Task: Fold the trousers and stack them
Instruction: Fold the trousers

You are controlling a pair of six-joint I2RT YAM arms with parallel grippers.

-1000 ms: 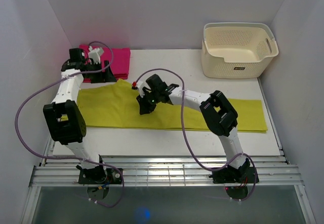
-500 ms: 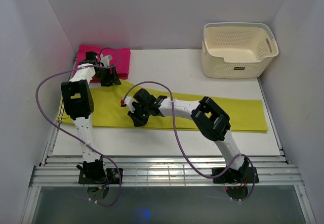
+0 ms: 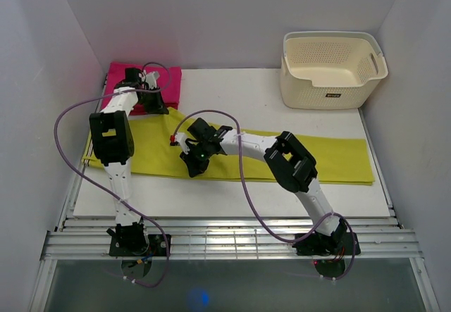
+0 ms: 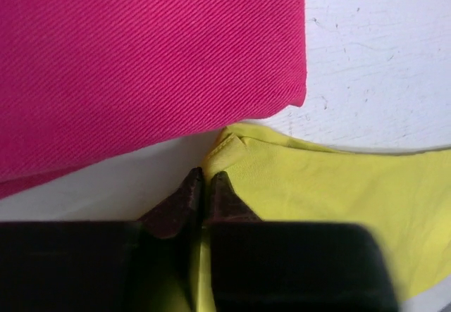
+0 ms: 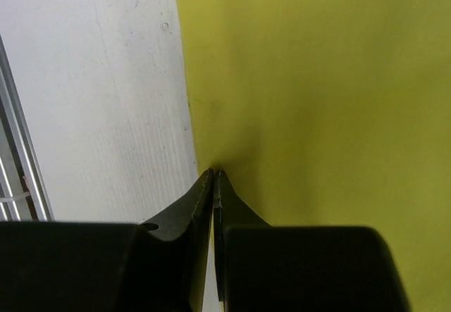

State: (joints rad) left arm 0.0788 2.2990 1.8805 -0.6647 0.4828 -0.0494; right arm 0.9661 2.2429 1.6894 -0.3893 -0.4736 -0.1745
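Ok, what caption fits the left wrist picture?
Left end effector pinches the lime trousers beside the pink cloth.

Bright, even white light, soft faint shadows; black left gripper and right gripper blur at six o'clock (tips sharper).

Bare table lies open at the far middle between the pink cloth on the left and the basket on the right, while the trousers cover the strip across the centre.
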